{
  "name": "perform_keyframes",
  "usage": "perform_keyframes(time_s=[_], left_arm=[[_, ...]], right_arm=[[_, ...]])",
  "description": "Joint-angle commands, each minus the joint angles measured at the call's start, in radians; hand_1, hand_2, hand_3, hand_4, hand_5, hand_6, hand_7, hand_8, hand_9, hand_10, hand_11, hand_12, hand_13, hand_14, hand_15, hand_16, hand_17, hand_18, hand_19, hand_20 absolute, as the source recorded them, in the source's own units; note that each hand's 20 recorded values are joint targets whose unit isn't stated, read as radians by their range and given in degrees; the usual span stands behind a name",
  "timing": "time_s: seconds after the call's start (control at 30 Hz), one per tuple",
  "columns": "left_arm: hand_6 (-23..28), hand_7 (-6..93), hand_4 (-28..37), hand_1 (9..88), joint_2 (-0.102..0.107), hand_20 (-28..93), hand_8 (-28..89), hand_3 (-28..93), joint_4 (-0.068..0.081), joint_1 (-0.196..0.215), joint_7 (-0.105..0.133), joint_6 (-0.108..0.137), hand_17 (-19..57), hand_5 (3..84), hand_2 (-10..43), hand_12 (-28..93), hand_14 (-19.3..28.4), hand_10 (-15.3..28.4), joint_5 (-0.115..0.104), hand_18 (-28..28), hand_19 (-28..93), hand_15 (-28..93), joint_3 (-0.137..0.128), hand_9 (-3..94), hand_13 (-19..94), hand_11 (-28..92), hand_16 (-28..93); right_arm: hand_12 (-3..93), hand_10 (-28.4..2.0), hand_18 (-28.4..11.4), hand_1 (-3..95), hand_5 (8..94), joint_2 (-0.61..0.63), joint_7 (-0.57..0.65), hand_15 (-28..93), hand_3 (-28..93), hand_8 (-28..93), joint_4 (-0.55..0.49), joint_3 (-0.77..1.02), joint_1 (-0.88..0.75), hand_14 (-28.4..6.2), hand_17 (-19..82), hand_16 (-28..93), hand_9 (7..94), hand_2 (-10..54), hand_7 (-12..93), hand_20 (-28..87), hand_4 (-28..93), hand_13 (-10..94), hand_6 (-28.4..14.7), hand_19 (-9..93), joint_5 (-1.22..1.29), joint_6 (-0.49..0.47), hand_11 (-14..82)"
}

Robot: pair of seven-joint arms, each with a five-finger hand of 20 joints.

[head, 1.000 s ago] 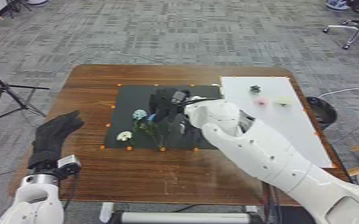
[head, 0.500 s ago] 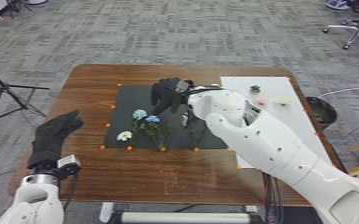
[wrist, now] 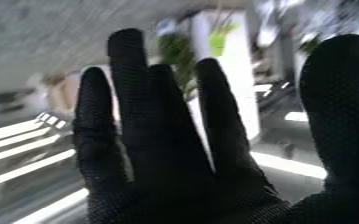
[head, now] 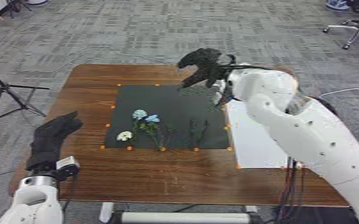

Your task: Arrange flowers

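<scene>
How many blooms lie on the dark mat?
3: a pale blue bloom, a bluer bloom beside it, and a white bloom lower left on the dark mat. The right hand hides no others.

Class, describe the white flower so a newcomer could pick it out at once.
On the brown wooden table, find the dark rectangular mat. Near its left corner closest to the robot lies the small white flower. Its neighbours, two light-blue flowers, lie farther from the robot.
</scene>
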Motion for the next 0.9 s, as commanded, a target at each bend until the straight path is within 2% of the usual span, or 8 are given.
perform_keyframes(time_s=[0.03, 0.17, 0.27, 0.37, 0.77, 0.9], left_arm=[[0.6, 16.9, -27.8, 27.6, -0.010, 19, -7, 69, -0.010, 0.016, 0.003, -0.001, 7.8, 54.4, 5.6, 15, 18.0, 14.6, -0.003, 12.1, 11, 26, -0.002, 52.5, 42, 25, 1], [0.6, 16.9, -27.9, 27.7, -0.012, 19, -7, 69, -0.010, 0.015, 0.004, -0.007, 7.8, 54.4, 5.5, 15, 18.0, 14.6, 0.000, 12.1, 11, 26, 0.002, 52.5, 42, 25, 1], [0.6, 16.9, -28.0, 27.8, -0.011, 19, -7, 69, -0.008, 0.011, -0.001, -0.013, 7.8, 54.4, 5.6, 15, 18.1, 14.5, 0.005, 12.1, 11, 26, 0.002, 52.5, 42, 25, 1], [0.7, 16.9, -28.0, 27.8, -0.009, 19, -7, 69, -0.008, 0.009, -0.004, -0.011, 7.8, 54.4, 5.7, 15, 18.0, 14.6, 0.005, 12.1, 11, 26, 0.003, 52.5, 42, 25, 1], [0.6, 16.9, -27.9, 27.8, -0.014, 19, -7, 68, -0.011, 0.019, -0.009, -0.017, 7.8, 54.5, 5.8, 15, 18.0, 14.6, 0.007, 12.1, 11, 26, 0.003, 52.5, 42, 25, 1], [0.6, 16.9, -28.0, 27.8, -0.013, 19, -7, 68, -0.009, 0.015, -0.011, -0.016, 7.9, 54.6, 5.9, 15, 18.0, 14.6, 0.007, 12.1, 11, 26, 0.008, 52.5, 42, 25, 0]], right_arm=[[18.5, -17.1, -23.4, 21.5, 36.3, 0.129, 0.071, 31, 67, -5, 0.052, 0.163, -0.100, -17.7, 18, 30, 35.2, -9.5, 6, 49, -23, 48, -3.4, 52, -0.022, -0.074, 2.9], [18.4, -16.8, -23.8, 21.0, 37.8, 0.130, 0.055, 31, 67, -4, 0.081, 0.177, -0.141, -17.5, 19, 31, 37.5, -9.5, 6, 50, -23, 50, -3.5, 54, -0.069, -0.026, 3.7], [18.2, -14.0, -23.2, 23.8, 45.7, 0.138, 0.054, 33, 67, -6, 0.088, 0.183, -0.174, -16.0, 20, 31, 47.7, -9.5, 9, 50, -23, 54, -2.5, 54, -0.106, -0.047, 6.4], [17.9, -13.2, -22.8, 25.8, 50.6, 0.136, 0.053, 34, 68, -7, 0.107, 0.200, -0.216, -14.8, 22, 31, 53.6, -9.5, 12, 50, -22, 57, -1.5, 55, -0.143, -0.034, 7.6], [17.6, -12.8, -22.5, 32.1, 53.9, 0.147, 0.102, 40, 69, -8, 0.155, 0.270, -0.364, -13.6, 25, 30, 55.5, -9.5, 15, 54, -22, 61, -0.8, 63, -0.231, 0.068, 9.3], [17.6, -12.5, -22.0, 35.8, 55.2, 0.144, 0.155, 42, 70, -8, 0.173, 0.273, -0.396, -12.8, 26, 29, 56.5, -9.5, 17, 54, -22, 63, -0.6, 65, -0.209, 0.159, 10.4]])
